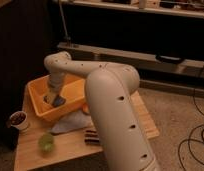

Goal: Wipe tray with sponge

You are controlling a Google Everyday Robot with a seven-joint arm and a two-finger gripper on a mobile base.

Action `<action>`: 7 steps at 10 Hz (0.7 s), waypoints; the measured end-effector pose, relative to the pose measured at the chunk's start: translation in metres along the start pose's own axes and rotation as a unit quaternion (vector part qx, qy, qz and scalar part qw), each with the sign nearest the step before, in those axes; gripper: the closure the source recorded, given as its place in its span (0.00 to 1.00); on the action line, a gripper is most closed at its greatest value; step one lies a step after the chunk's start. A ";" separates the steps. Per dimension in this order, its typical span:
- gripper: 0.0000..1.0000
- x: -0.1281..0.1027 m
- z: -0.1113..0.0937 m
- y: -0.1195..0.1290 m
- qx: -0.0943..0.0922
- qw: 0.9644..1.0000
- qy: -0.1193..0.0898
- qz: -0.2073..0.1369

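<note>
The yellow-orange tray (39,107) stands on the left part of the wooden table. My white arm reaches down into it from the right. The gripper (53,98) is inside the tray, near its left wall, and is shut on the blue-grey sponge (59,102). The sponge sits at the fingertips. Whether it presses on the tray floor cannot be told. The arm's big forearm hides the tray's right end.
A light cloth (69,123) lies on the wooden table (30,152) just in front of the tray. A white cup (18,120) with dark contents stands at the left edge, a green object (45,142) nearer the front, a dark striped block (91,136) beside the arm. Cables lie on the floor (190,142) at right.
</note>
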 end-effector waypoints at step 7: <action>1.00 0.080 -0.052 -0.118 0.071 0.988 0.024 0.134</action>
